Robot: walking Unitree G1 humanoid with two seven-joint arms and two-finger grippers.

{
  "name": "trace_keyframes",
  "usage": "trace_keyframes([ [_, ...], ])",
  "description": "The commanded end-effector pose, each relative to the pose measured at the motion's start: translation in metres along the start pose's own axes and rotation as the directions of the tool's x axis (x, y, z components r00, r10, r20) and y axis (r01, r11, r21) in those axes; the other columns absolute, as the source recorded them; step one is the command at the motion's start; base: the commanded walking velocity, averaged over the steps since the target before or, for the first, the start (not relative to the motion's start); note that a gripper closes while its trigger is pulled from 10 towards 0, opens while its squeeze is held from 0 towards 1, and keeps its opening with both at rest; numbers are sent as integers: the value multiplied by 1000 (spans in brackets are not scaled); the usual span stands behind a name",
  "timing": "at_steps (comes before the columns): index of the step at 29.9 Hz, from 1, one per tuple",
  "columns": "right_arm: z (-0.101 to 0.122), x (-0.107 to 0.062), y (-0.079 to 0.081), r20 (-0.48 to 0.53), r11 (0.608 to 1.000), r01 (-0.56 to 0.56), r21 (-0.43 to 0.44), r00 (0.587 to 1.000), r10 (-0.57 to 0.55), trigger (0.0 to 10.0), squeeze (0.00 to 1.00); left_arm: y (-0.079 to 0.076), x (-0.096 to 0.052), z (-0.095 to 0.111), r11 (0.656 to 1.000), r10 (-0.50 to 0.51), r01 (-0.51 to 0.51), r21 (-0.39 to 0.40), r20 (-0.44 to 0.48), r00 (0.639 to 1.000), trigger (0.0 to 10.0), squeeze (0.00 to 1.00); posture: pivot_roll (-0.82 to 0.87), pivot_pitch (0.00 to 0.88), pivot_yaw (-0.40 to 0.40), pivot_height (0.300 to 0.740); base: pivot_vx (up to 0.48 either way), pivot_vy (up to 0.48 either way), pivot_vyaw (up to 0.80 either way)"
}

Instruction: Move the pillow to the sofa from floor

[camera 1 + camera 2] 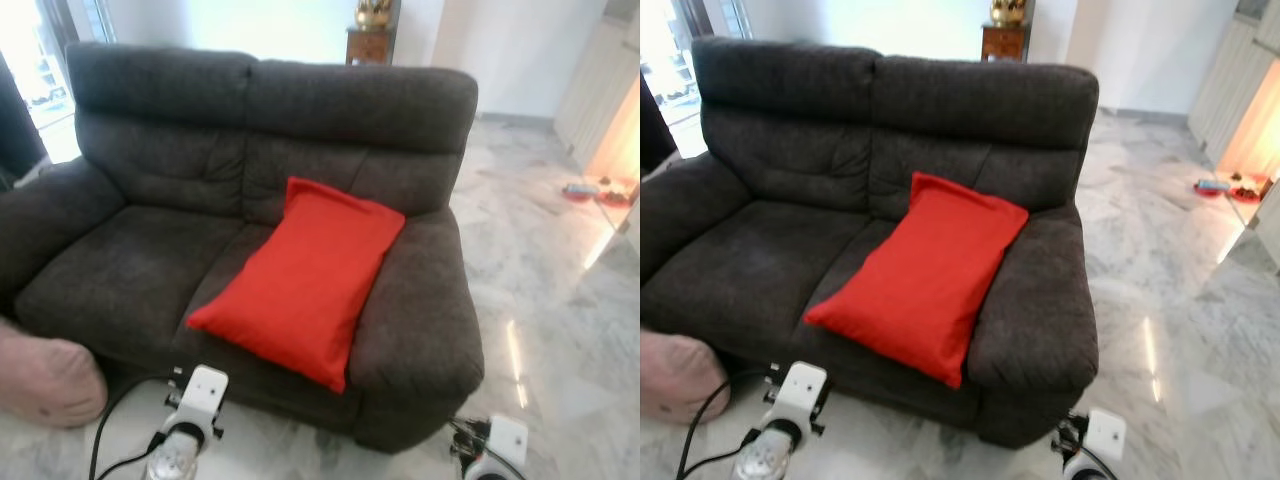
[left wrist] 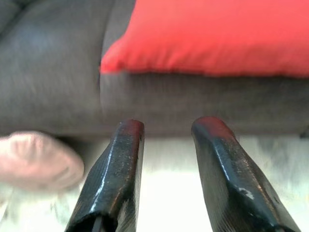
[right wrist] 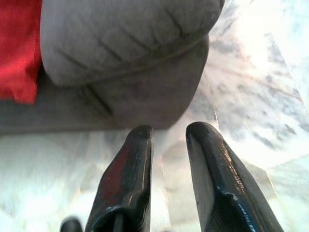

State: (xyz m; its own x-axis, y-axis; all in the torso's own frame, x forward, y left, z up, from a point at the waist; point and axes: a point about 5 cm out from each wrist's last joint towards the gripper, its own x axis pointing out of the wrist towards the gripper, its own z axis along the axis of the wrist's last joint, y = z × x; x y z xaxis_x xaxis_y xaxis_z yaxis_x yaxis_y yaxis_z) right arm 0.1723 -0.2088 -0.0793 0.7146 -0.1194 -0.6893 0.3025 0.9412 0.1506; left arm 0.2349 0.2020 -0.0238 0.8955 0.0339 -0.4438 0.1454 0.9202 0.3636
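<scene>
A red pillow (image 1: pixel 308 277) lies on the right seat of the dark grey sofa (image 1: pixel 150 260), leaning against its backrest and right armrest. Its lower corner hangs slightly over the seat's front edge, as the left wrist view shows the red pillow (image 2: pixel 207 36) above the sofa front. My left gripper (image 2: pixel 166 130) is low in front of the sofa, open and empty, with a gap between its black fingers (image 2: pixel 120 174). My right gripper (image 3: pixel 166 130) is open and empty too, held low near the sofa's right front corner (image 3: pixel 140 92).
A pink cushion-like object (image 1: pixel 45 380) lies on the floor at the sofa's left front. Marble floor (image 1: pixel 550 300) stretches out to the right. A wooden cabinet (image 1: pixel 368 42) stands behind the sofa. Small items (image 1: pixel 585 190) lie on the floor far right.
</scene>
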Motion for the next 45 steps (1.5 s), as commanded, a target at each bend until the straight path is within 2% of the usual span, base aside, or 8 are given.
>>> trace_keyframes([
  [1, 5, 2, 0, -2, 1000, 4, -22, 1000, -4, 10000, 0, -1, 1, -7, 1000, -5, 5, -15, -50, 999, 10000, 0, 122, 0, -68, 740, 0, 0, 0],
  [2, 5, 2, 0, -2, 1000, 4, -22, 1000, -4, 10000, 0, -1, 1, -7, 1000, -5, 5, -15, -50, 999, 10000, 0, 122, 0, -68, 740, 0, 0, 0],
  [8, -12, -2, -7, -130, 986, 36, -164, 990, -58, 10000, 0, -3, -13, -52, 999, -41, 45, 6, -280, 959, 10000, 0, 122, 0, -57, 740, 0, 0, 0],
  [10, -14, -3, -8, -138, 989, 52, -136, 988, -71, 10000, 0, -5, -20, -63, 998, -54, 61, 11, -332, 942, 10000, 0, 123, 0, -54, 740, 0, 0, 0],
  [13, -18, -4, -10, -169, 985, 62, -162, 981, -90, 10000, 0, -6, -27, -75, 998, -55, 58, -2, -384, 922, 10000, 0, 120, 0, -48, 740, 0, 0, 0],
  [17, -23, -6, -11, -194, 985, 72, -154, 976, -101, 10000, 0, -7, -32, -81, 998, -60, 66, 1, -405, 912, 10000, 0, 124, 0, -43, 740, 0, 0, 0],
  [23, -36, -11, -16, -267, 974, 103, -203, 951, -156, 10000, 0, -7, -35, -85, 998, -60, 68, 4, -418, 907, 10000, 0, 126, 0, -40, 740, 0, 0, 0],
  [45, -28, -6, -1, -197, 993, 24, -119, 979, -47, 10000, 0, -11, -38, -88, 998, -67, 66, -17, -424, 903, 10000, 0, 130, 0, -45, 740, 0, 0, 0],
])
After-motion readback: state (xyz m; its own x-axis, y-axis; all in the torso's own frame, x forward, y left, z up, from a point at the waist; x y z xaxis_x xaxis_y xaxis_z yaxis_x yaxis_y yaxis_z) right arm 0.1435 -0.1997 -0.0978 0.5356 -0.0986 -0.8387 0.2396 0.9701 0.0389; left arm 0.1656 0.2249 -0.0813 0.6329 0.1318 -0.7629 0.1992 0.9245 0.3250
